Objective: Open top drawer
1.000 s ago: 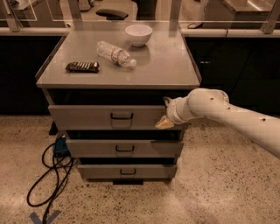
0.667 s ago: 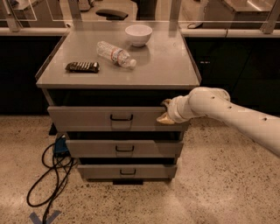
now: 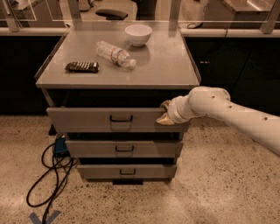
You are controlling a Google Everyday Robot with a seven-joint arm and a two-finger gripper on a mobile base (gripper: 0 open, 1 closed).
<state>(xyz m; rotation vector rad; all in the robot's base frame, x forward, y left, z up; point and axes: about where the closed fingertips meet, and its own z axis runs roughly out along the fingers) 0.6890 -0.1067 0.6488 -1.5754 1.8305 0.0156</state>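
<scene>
Speckled terrazzo floor [image 3: 218, 183] runs under a grey metal desk [image 3: 166, 65] with 3 drawers stacked in its front, and a dark glazed partition [image 3: 43, 11] closes the room at 12 o'clock.

From my station, the top drawer [image 3: 87, 120] is the tallest front, just under the desk top. It sits slightly proud of the frame with a dark gap above it, so I judge it barely started, with most of its travel left. The pincer [image 3: 165, 116] is against the 3 o'clock end of that front, near its top edge and well away from the small black centre handle [image 3: 121, 119]. It has just closed. The white arm [image 3: 236, 116] reaches in from 3 o'clock.

To do this step well I would pull straight toward 6 o'clock, slowly and level. A pull this far off centre could skew the drawer on its runners, so I would watch that both ends come out evenly. I would also keep the pincer from slipping off the edge.

The 2 shorter drawers [image 3: 124, 148] below should be left alone. On the desk top a white bowl [image 3: 138, 34] stands at 12 o'clock, a plastic water bottle [image 3: 114, 54] lies on its side near the middle, and a flat dark packet [image 3: 82, 66] lies at 9 o'clock. A jerk could roll the bottle. Black cables [image 3: 48, 175] loop on the floor at 8 o'clock, beside a blue tape mark [image 3: 43, 216].
</scene>
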